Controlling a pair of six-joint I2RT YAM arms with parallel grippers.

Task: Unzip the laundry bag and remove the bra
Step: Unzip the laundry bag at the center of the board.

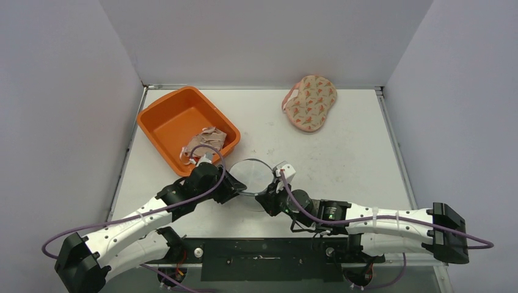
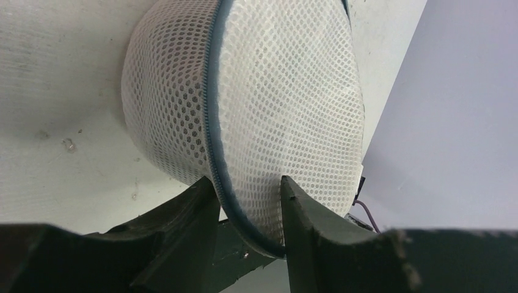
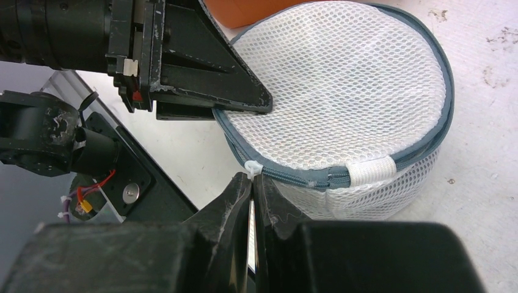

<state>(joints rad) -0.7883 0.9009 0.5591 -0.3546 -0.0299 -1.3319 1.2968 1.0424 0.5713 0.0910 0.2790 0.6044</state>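
Observation:
The round white mesh laundry bag (image 1: pixel 247 175) with a grey-blue zipper sits on the table between my two grippers. My left gripper (image 1: pixel 234 184) is shut on the bag's zippered rim (image 2: pixel 215 152), one finger on each side of it, with my left gripper (image 2: pixel 247 188) at the bottom of its wrist view. My right gripper (image 3: pixel 252 179) is shut on the white zipper pull (image 3: pixel 252 166) at the bag's near edge; it also shows in the top view (image 1: pixel 269 196). The zipper (image 3: pixel 305 177) looks partly open. The bra is hidden; nothing shows through the mesh (image 3: pixel 342 91).
An orange bin (image 1: pixel 177 119) with crumpled cloth (image 1: pixel 204 145) stands at the left, close behind the left gripper. A pink padded item with a watermelon print (image 1: pixel 310 102) lies at the back of the table. Grey walls enclose the table (image 1: pixel 342 165).

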